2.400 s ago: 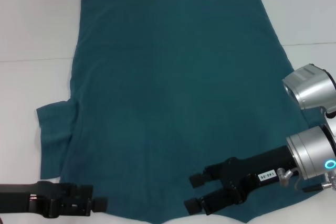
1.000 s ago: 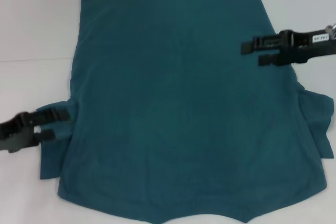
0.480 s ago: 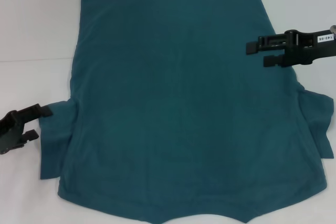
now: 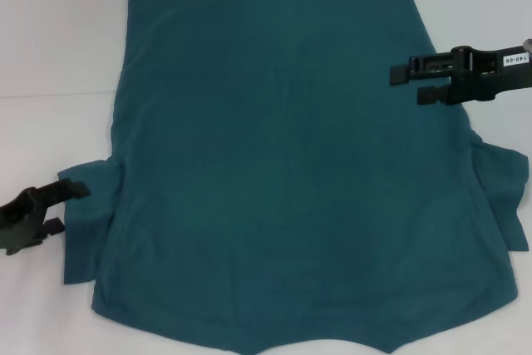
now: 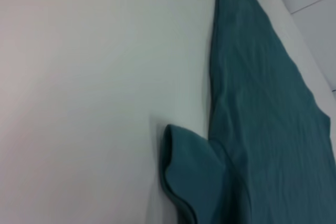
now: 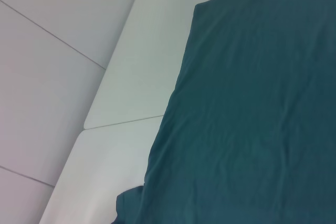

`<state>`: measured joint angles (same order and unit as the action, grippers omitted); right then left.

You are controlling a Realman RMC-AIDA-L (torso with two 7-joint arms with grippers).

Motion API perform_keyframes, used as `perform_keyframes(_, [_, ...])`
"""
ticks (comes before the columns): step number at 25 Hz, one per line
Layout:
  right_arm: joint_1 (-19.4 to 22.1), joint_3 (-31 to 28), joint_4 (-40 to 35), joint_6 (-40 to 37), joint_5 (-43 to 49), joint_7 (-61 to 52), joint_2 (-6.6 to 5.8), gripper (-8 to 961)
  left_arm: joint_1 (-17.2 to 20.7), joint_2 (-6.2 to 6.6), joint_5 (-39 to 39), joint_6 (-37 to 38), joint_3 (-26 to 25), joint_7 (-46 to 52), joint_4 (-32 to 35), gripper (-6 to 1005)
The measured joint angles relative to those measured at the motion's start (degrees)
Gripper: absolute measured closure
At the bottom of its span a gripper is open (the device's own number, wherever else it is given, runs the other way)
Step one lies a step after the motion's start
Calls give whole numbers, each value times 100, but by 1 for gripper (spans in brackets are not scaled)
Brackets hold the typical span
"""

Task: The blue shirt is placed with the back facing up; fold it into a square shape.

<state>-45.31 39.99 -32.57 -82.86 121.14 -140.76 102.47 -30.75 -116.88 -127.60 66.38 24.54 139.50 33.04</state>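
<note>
since half a second ago the left gripper (image 4: 65, 207) has been lowered a little along the outer edge of the left sleeve (image 4: 86, 222), while the right gripper (image 4: 413, 85) has hardly been shifted. the blue shirt (image 4: 283, 172) is spread flat, plain side up, across the white table (image 4: 58, 47), filling most of the head view from the straight hem at 12 o'clock to the shoulder edge at 6 o'clock. the left sleeve is seen projecting at 8 o'clock, the right sleeve (image 4: 505, 197) at 4 o'clock. the left gripper is held at 8 o'clock with its fingers parted; the upper finger is laid over the sleeve's outer edge and the lower one just beside it, and whether cloth is caught between them cannot be told. the right gripper is held at 2 o'clock over the shirt's right side edge, fingers parted, nothing seen gripped. in the left wrist view the sleeve (image 5: 191, 179) is shown raised and curled at its edge beside the shirt's long side. bare table is left open beyond the left edge toward 9 and 10 o'clock, and a narrower strip is left along the right edge toward 3 o'clock.
</note>
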Motion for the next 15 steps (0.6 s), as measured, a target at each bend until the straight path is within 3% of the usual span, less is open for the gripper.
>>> perform_keyframes(7, [8,0,-3,7,-9,8,-3,26,-134,-26,0,-336,316,-13,-177,167])
perform_keyframes(15, [29,0,-4,-5,-29,14,-7,26,-193,-60,27,-387,302,-58,-172,237])
